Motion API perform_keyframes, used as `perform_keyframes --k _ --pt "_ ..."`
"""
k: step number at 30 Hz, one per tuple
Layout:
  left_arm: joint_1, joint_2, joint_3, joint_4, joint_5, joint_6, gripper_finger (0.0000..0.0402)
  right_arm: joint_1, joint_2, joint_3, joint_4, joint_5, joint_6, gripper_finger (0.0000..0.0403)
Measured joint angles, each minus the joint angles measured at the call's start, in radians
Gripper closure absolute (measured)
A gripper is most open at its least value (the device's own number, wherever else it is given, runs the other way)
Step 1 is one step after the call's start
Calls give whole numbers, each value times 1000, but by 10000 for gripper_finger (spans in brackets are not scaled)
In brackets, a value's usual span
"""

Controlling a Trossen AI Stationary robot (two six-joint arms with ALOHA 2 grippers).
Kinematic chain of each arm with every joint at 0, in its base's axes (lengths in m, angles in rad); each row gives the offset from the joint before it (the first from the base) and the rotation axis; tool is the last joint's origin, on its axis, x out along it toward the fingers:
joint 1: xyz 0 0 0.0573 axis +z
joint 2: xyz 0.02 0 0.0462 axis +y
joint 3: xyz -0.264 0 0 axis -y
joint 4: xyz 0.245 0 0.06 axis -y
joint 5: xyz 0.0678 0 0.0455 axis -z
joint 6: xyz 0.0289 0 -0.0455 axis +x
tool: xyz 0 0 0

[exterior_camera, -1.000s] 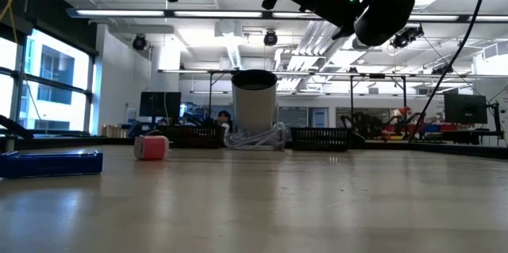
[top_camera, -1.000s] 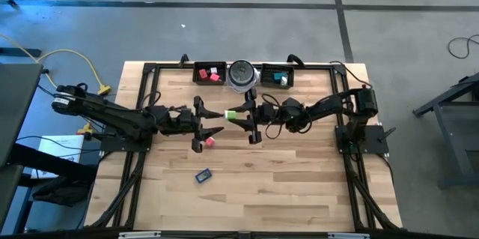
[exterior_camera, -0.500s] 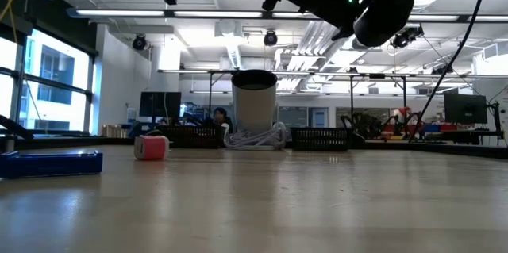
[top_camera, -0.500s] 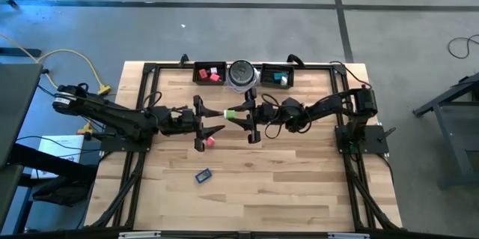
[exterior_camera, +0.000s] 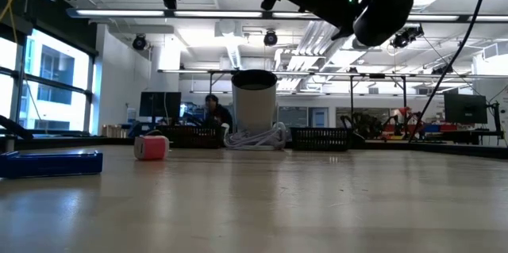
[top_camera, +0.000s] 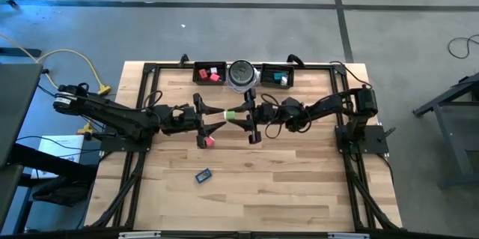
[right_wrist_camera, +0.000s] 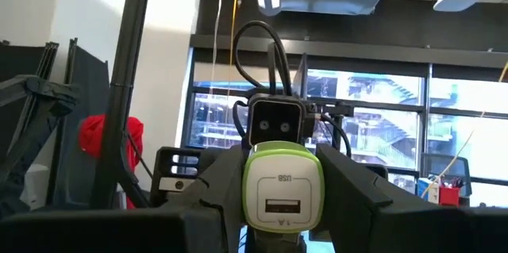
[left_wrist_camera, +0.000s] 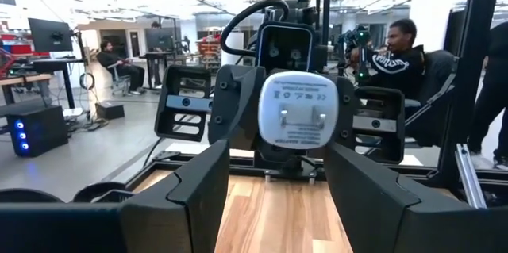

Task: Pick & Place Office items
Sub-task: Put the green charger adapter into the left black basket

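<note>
1. Green-and-white USB charger (right_wrist_camera: 282, 185), aloft over the table's middle, clamped in right gripper (top_camera: 241, 115): risks dropping if released early.
2. Left gripper (top_camera: 217, 120) spread around it, not yet closed: risks knocking it askew.

A white-and-green charger block (top_camera: 232, 115) is hanging mid-air, a pink block (top_camera: 209, 141) and blue flat piece (top_camera: 203, 174) lying on wood.
</note>
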Motion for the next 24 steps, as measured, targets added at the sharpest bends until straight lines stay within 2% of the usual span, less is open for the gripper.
perform_keyframes --k 6,14,24 --pt "0 0 0 14 12 0 202 -2 -1 0 0 3 6 283" --pt "26 1 0 42 105 -41 202 -2 -1 0 -3 4 10 283" --pt "45 92 -1 151 108 -53 202 -2 -2 0 -6 4 18 283"
